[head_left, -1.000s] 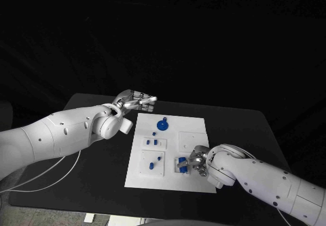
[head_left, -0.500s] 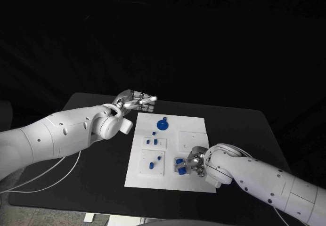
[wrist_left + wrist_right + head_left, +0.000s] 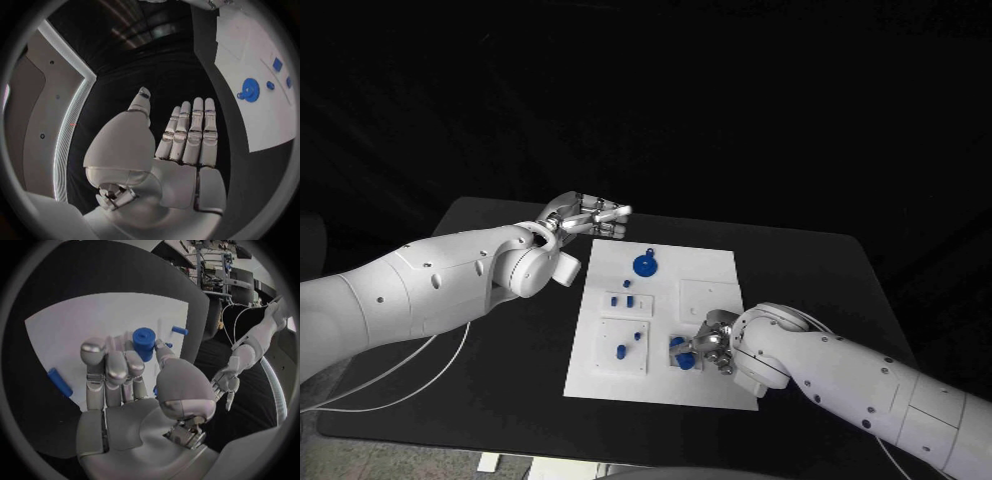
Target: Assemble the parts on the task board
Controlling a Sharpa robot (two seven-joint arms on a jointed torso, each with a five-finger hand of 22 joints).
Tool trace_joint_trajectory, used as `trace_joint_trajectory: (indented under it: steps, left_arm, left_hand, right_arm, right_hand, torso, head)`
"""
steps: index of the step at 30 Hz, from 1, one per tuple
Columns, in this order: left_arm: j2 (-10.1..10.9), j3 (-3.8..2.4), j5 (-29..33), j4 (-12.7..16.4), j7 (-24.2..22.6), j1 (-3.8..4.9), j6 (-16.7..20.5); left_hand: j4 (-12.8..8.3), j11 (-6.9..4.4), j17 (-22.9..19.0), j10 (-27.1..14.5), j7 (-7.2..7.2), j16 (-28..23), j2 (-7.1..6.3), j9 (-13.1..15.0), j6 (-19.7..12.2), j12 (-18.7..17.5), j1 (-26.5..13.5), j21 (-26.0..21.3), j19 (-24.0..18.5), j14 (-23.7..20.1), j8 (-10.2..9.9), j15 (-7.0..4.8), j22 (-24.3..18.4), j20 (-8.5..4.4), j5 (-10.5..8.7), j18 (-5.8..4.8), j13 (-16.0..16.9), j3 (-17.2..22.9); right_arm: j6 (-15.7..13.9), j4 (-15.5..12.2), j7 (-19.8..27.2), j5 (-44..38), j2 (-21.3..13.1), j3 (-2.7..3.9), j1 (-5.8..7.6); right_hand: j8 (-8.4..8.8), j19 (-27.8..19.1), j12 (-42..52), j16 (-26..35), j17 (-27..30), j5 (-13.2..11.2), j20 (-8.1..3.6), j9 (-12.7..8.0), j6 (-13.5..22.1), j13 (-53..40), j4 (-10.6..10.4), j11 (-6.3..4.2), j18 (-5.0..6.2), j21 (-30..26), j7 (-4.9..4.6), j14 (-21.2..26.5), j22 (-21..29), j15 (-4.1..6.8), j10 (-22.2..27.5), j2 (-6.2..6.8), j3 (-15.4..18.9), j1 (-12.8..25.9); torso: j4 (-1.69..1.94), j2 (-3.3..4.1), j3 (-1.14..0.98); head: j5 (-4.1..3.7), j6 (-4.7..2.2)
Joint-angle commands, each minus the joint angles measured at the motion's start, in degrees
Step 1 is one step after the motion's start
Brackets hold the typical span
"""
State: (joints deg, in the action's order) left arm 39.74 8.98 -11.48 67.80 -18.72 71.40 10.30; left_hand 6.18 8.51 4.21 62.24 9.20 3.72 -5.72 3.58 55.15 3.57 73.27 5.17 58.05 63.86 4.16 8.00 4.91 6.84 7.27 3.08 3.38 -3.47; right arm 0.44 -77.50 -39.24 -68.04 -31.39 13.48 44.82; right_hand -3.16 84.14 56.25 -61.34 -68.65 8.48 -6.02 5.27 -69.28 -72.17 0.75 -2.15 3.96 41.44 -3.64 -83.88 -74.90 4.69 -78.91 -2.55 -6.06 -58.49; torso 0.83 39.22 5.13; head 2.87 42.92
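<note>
Since a second ago the right hand (image 3: 715, 345) has crept a little toward the left along the near right part of the task board (image 3: 704, 262), and the blue part under it now shows lower and partly hidden; the left hand (image 3: 587, 214) has not stirred. The step in hand looks like seating one blue cylinder (image 3: 144, 342) into its place near the board's near right corner. From the right wrist view the fingers (image 3: 106, 365) curl beside that cylinder and the thumb reaches toward it, but whether they actually pinch it or only lie against it I cannot tell. The left hand hovers off the board's far left corner, fingers straight and together, thumb apart, holding nothing. The next move probably calls for a firm pinch on the cylinder, kept upright, then a straight push down into its socket. From the head view come the board's other pieces: a blue gear (image 3: 646, 265) at the far middle, small blue pegs (image 3: 622, 298) on the left block, and another peg (image 3: 622, 351) nearer. The right wrist view adds a flat blue bar (image 3: 60, 382) lying on the board, and the left wrist view shows the gear from the side (image 3: 250, 90).
</note>
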Motion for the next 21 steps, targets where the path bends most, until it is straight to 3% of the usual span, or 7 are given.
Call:
trace_joint_trajectory:
  steps: [1,3,10,21]
  left_arm:
    - [-0.1,-0.04,0.4,0.1,-0.4,0.00,-0.9]
    - [-0.1,-0.04,0.4,0.1,-0.4,0.00,-1.0]
    - [-0.1,-0.04,0.4,0.1,-0.2,0.00,-1.8]
    - [0.2,-0.04,0.4,0.2,0.0,0.00,-1.8]
  left_hand:
    - [-0.3,-0.06,-0.1,-0.3,0.06,-0.2,0.23,0.0,0.1,-0.1,-0.4,0.1,0.4,0.0,0.3,-0.11,-0.1,0.17,0.15,0.28,0.1,0.0]
    - [-0.3,-0.06,-0.1,-0.3,0.06,-0.2,0.23,0.0,0.1,-0.1,-0.4,0.1,0.4,0.0,0.3,-0.10,-0.1,0.17,0.14,0.28,0.1,0.0]
    - [-1.4,0.04,-0.1,-0.6,0.12,-0.2,1.07,0.0,-0.2,-0.1,-0.3,0.1,0.3,-0.4,0.3,0.01,-0.1,0.28,1.18,0.37,0.1,0.1]
    - [-1.6,0.06,-0.1,-0.7,0.15,-0.2,1.03,0.0,-0.2,-0.1,-0.8,0.1,0.4,-0.4,0.3,0.03,-0.1,0.31,0.49,0.45,0.1,0.0]
  right_arm:
    - [0.7,0.0,0.8,-0.5,0.5,-0.23,-0.34]
    - [0.8,0.0,0.9,-0.6,0.6,-0.24,-0.34]
    - [1.4,-0.1,1.3,-0.8,0.6,-0.24,-0.34]
    - [0.7,-2.9,1.6,-1.7,-1.2,-0.24,-0.35]
  right_hand:
    - [-0.50,2.9,-0.3,0.4,0.1,-2.4,-0.43,0.3,-0.5,0.1,-0.8,-0.05,0.22,-0.3,1.07,-0.1,-2.1,0.49,0.6,0.67,1.2,1.6]
    - [-0.52,2.9,-0.4,0.6,0.2,-4.6,-0.45,0.5,-0.4,0.2,-1.9,-0.02,0.27,-0.5,1.04,-0.1,-2.0,0.52,0.7,1.40,1.5,2.1]
    - [-0.51,2.9,-0.4,0.8,0.1,-5.1,-0.45,1.1,-0.1,0.2,-6.5,0.04,0.33,-0.5,0.97,-0.1,-2.1,0.53,0.8,4.64,0.0,3.3]
    - [-0.52,2.9,-0.3,0.9,0.1,-4.8,-0.47,1.4,0.0,0.1,-7.4,0.03,0.37,-0.5,0.98,-0.1,-2.2,0.54,0.8,5.11,1.5,3.0]
  torso:
    - [0.09,0.00,0.03]
    - [0.11,0.00,0.06]
    - [0.20,0.03,0.11]
    - [0.32,0.06,0.12]
  head:
    - [-0.07,-0.12]
    - [-0.11,-0.14]
    - [-0.24,-0.18]
    - [-0.42,-0.16]
